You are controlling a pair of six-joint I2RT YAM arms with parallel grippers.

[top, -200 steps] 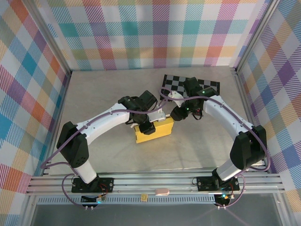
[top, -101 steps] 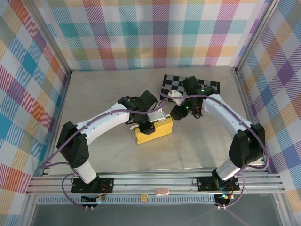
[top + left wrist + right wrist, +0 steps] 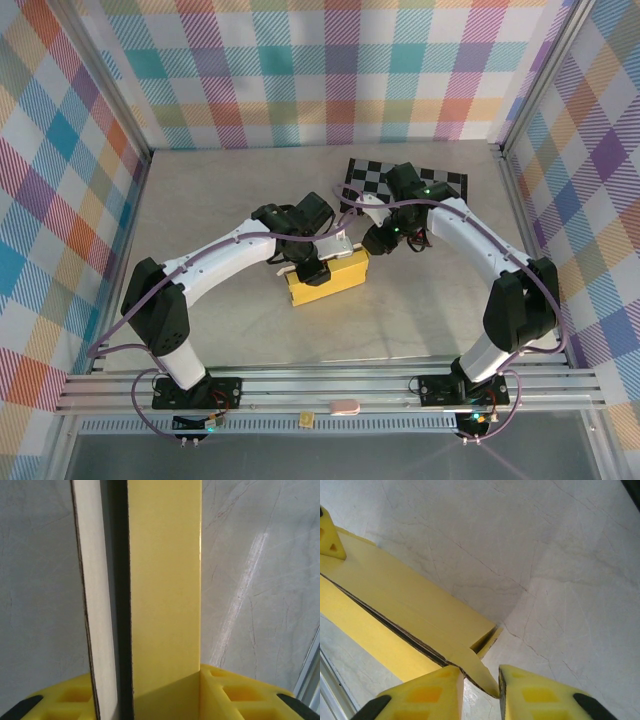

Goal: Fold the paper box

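The paper box (image 3: 338, 281) is a mustard-yellow shallow box lying mid-table. My left gripper (image 3: 318, 266) reaches down onto its far-left part. In the left wrist view its jaws (image 3: 145, 680) are part open around the box's panels: a yellow wall (image 3: 165, 580) against the right finger, and a pale-faced flap (image 3: 97, 605) in front of the left finger. My right gripper (image 3: 372, 240) is at the box's far-right corner. In the right wrist view a pointed corner tab (image 3: 479, 669) sits between its fingers (image 3: 481, 675), touching both. The long box top (image 3: 405, 595) runs away up-left.
A black-and-white checkered board (image 3: 372, 178) lies flat behind the right gripper near the back wall. Metal-framed plaid walls enclose the table on three sides. Bare grey tabletop (image 3: 210, 190) stretches to the left and in front of the box.
The right gripper's jaws have narrowed onto the box's corner tab, and the right arm has shifted slightly. The left arm and the box have stayed put.
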